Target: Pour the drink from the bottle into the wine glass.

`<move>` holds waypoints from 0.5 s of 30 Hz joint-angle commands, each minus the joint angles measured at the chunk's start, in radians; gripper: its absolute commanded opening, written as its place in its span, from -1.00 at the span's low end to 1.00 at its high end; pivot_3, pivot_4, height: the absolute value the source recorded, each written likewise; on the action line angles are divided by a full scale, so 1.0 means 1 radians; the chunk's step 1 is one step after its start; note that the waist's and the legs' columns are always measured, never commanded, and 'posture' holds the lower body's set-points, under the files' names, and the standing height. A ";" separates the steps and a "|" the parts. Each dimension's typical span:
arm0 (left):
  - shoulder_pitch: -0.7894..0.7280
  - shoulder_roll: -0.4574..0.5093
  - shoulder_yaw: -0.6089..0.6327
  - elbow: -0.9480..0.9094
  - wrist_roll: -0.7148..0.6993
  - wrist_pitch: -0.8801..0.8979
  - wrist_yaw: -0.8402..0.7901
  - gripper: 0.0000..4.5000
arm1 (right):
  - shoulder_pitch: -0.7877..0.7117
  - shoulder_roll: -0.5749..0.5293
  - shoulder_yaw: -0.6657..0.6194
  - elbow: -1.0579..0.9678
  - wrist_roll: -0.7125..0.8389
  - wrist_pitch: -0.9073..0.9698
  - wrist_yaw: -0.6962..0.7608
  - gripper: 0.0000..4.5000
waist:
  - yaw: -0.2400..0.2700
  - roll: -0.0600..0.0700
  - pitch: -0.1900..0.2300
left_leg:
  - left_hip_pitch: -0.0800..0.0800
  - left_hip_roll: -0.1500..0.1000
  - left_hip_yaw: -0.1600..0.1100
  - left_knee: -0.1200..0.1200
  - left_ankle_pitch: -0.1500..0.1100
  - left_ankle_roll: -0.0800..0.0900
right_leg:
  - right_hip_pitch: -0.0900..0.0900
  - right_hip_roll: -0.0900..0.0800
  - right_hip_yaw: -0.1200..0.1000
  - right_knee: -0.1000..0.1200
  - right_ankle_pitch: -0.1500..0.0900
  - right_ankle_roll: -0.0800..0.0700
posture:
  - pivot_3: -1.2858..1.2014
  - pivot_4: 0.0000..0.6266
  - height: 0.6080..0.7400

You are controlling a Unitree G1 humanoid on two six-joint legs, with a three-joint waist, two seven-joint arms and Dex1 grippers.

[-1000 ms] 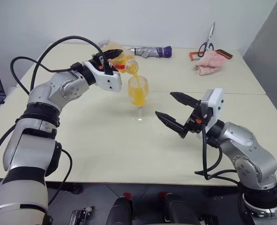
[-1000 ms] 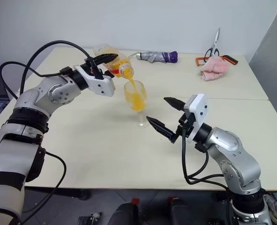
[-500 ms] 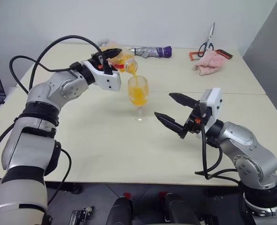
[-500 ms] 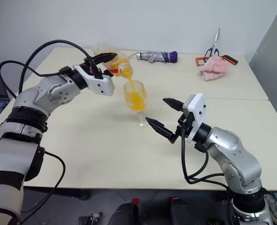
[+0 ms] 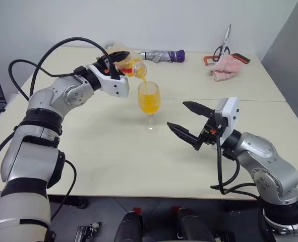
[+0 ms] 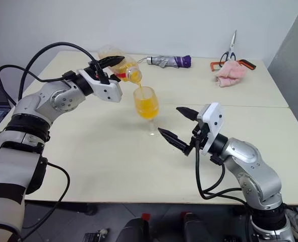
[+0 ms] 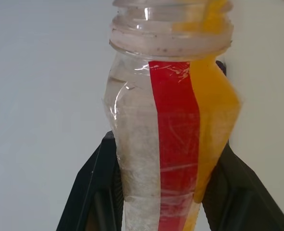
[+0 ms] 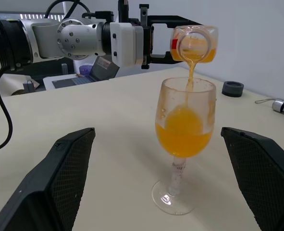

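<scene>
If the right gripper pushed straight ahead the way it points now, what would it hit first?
Most likely the wine glass: in the right wrist view it stands upright between the open fingers of the right gripper, ahead of them. The stem and foot look like first contact, though depth is hard to judge.

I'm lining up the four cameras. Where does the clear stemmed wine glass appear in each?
Left eye view: clear stemmed wine glass, centre, upright on the table.
Right eye view: centre.
Left wrist view: I can't make it out.
Right wrist view: centre-right.
Shared landmark: tilted clear plastic bottle with red label strip above it.
</scene>
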 commanded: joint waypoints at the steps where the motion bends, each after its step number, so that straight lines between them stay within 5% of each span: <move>1: -0.044 0.023 0.011 -0.010 -0.006 -0.006 0.028 -0.25 | 0.002 -0.009 -0.003 -0.021 -0.004 -0.025 0.010 1.00 | 0.000 0.000 0.000 | 0.000 0.000 0.000 0.000 0.000 0.000 | 0.000 0.000 0.000 0.000 0.000 0.000 | 0.03 -0.52 1.00; 15: -0.049 0.017 0.009 -0.011 -0.003 -0.005 0.031 -0.25 | 0.003 -0.013 -0.006 -0.027 -0.008 -0.020 0.012 1.00 | 0.000 0.000 0.000 | 0.000 0.000 0.000 0.000 0.000 0.000 | 0.000 0.000 0.000 0.000 0.000 0.000 | 0.03 -0.52 1.00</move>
